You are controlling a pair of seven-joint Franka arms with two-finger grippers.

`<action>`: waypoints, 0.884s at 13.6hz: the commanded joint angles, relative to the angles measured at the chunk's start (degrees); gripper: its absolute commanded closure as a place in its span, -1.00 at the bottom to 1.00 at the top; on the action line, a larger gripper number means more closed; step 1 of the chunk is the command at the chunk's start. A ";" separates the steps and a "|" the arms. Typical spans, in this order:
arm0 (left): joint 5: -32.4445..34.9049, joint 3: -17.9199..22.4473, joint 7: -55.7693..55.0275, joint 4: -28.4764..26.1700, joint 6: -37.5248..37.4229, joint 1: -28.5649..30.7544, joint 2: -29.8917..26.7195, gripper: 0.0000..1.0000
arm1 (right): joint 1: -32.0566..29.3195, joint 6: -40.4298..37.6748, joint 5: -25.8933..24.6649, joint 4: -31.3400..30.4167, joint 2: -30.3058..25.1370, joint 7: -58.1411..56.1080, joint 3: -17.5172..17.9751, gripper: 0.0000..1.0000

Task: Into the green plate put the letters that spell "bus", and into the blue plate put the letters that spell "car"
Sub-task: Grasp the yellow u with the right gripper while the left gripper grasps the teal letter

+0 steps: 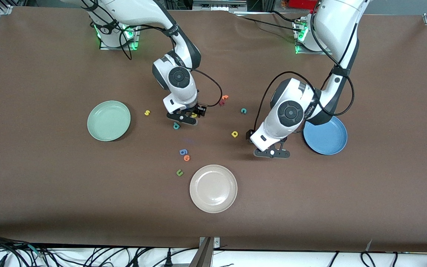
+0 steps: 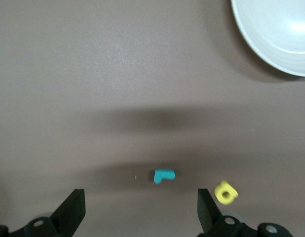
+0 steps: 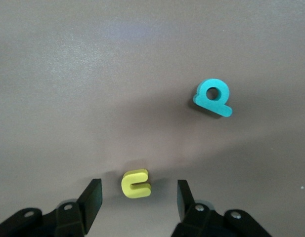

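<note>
Straddled by the half-open, still empty right gripper, lay the small yellow foam letter u on the brown table (light, soft, probably best pinched across its flat sides), left gripper wide open, moving.

The scene is evenly lit from overhead. Soft shadows are cast on the brown table beneath both arms. Mild glare is seen on the beige-white plate. Wrist views are slightly soft.
</note>
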 commanded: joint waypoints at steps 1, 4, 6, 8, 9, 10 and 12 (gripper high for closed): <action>2.11 0.10 -1.66 -5.53 7.66 -0.40 0.17 -1.00 | 0.36 2.59 0.94 0.05 1.32 0.38 -0.01 -0.40; 3.34 0.10 -4.72 -5.45 7.94 -2.16 1.66 -1.00 | 0.36 2.59 0.94 0.05 1.50 0.46 -0.01 -0.36; 3.69 0.10 -5.53 -5.45 7.85 -3.04 2.36 -1.00 | 0.36 2.77 0.94 0.14 1.85 0.46 -0.01 -0.09; 4.13 0.10 -5.53 -5.10 7.85 -3.04 3.16 -1.00 | 0.36 2.77 0.94 0.14 1.85 0.38 -0.01 0.26; 4.13 0.10 -5.53 -5.10 7.85 -3.04 3.24 -1.00 | 0.36 2.77 0.94 0.14 1.85 0.38 -0.01 0.46; 4.13 0.02 -5.62 -5.19 7.94 -3.04 3.51 -0.99 | 0.36 2.68 0.94 0.14 1.76 0.38 -0.01 0.70; 4.13 0.10 -6.41 -5.10 7.94 -3.48 4.03 -0.96 | 0.36 2.51 0.94 0.14 1.76 0.46 -0.01 1.00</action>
